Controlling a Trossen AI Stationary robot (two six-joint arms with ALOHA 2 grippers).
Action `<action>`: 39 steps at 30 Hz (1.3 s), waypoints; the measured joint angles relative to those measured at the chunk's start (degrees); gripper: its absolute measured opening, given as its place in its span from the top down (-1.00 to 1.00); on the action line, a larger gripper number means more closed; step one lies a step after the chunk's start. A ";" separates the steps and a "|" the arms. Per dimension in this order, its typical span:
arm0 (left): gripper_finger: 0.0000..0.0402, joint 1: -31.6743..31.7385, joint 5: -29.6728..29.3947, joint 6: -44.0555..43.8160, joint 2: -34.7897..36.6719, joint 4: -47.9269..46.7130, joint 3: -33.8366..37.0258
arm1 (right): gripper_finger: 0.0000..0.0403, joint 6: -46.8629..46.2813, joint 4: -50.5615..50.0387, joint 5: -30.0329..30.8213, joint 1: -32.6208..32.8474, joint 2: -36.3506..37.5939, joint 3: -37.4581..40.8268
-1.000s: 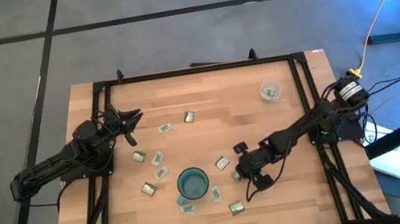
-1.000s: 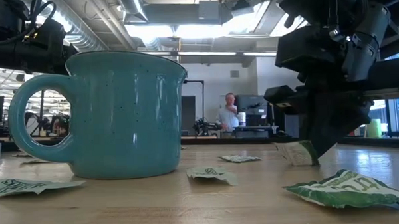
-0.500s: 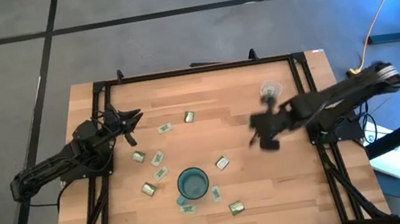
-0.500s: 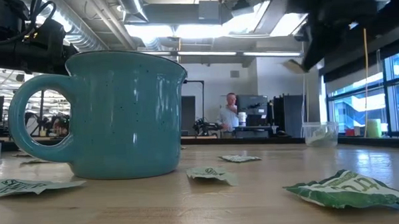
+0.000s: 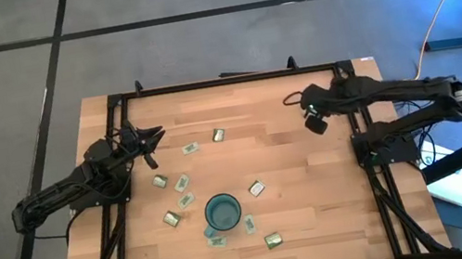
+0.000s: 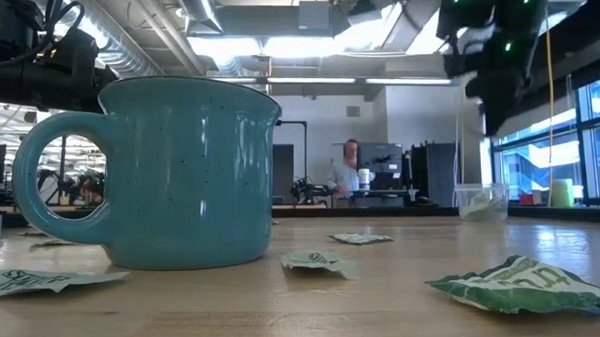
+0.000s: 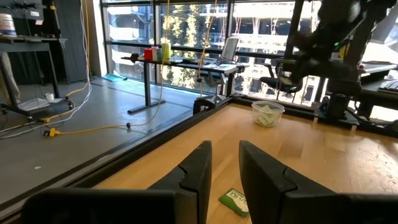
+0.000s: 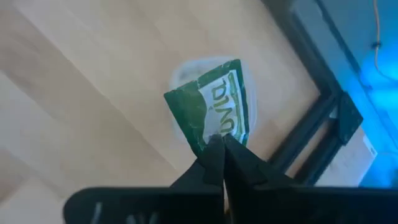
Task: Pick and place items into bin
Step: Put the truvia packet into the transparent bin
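Note:
My right gripper (image 8: 219, 143) hangs at the table's far right, shut on a green packet (image 8: 211, 102). It is above the translucent bin (image 8: 180, 73), which stands on the table (image 6: 481, 200) (image 7: 268, 114). In the high view this gripper (image 5: 312, 121) covers most of the bin. Several more packets lie flat around the teal mug (image 5: 222, 212), among them one (image 5: 256, 187) to its right and one (image 5: 188, 148) near my left gripper. My left gripper (image 5: 158, 134) waits level at the table's left, open with nothing in it (image 7: 224, 165). My right gripper pinches the packet between its two fingertips at one edge (image 8: 216, 133). The fingers slant downward. The packet sticks out past the fingertips, its printed face showing, lifted clear of the table and held over the bin's mouth.
The black frame rail (image 5: 353, 118) runs along the table's right edge close to the bin. The mug (image 6: 170, 173) stands near the front middle with packets (image 6: 519, 286) around it. Bare wood lies between the mug and the bin.
My right gripper, shut on the packet, has risen from the table beside the mug and swung toward the far right corner, rolling its wrist on the way. It now hangs over the bin. The packet has been lifted clear of the table.

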State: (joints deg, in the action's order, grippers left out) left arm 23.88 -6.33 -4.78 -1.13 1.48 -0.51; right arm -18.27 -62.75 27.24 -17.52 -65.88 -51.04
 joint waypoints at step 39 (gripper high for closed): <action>0.63 0.01 0.00 0.01 0.00 0.02 -0.01 | 0.60 9.53 9.34 -4.37 -8.98 -11.29 -1.59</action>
State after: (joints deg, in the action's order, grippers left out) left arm 23.89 -6.33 -4.77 -1.13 1.50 -0.51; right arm -8.75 -53.41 22.87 -26.51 -77.18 -52.63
